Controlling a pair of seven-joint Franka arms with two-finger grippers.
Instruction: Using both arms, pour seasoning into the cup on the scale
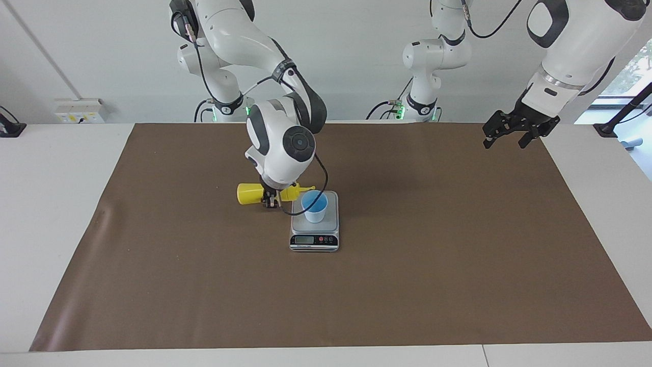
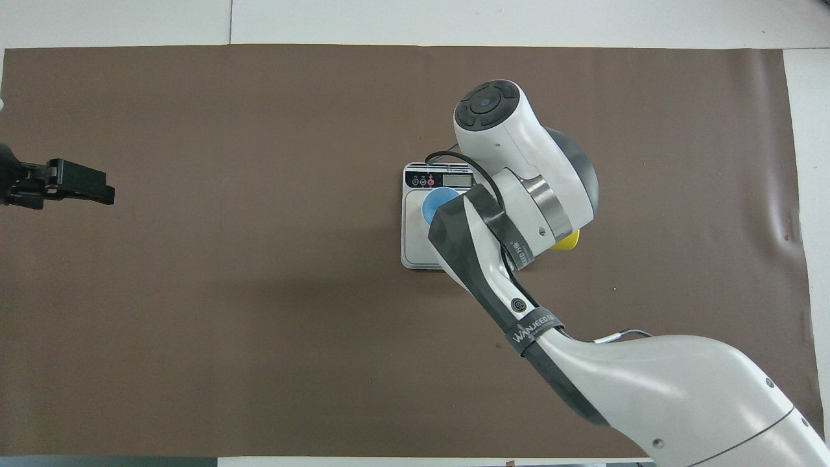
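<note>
The yellow seasoning bottle (image 1: pixel 249 193) is held on its side, its nozzle pointing at the cup's rim. My right gripper (image 1: pixel 270 200) is shut on the bottle's middle, coming down from above beside the scale. The blue-lined paper cup (image 1: pixel 314 205) stands upright on the silver scale (image 1: pixel 315 239). In the overhead view the right arm covers most of the bottle (image 2: pixel 565 241) and part of the cup (image 2: pixel 436 204) and scale (image 2: pixel 415 246); the right gripper itself is hidden there. My left gripper (image 1: pixel 509 138) waits open and empty, raised over the mat at the left arm's end of the table (image 2: pixel 84 188).
A brown mat (image 1: pixel 204 285) covers most of the white table. The scale's display and buttons (image 1: pixel 313 239) face away from the robots. A wall socket box (image 1: pixel 79 110) sits at the table's edge near the right arm's base.
</note>
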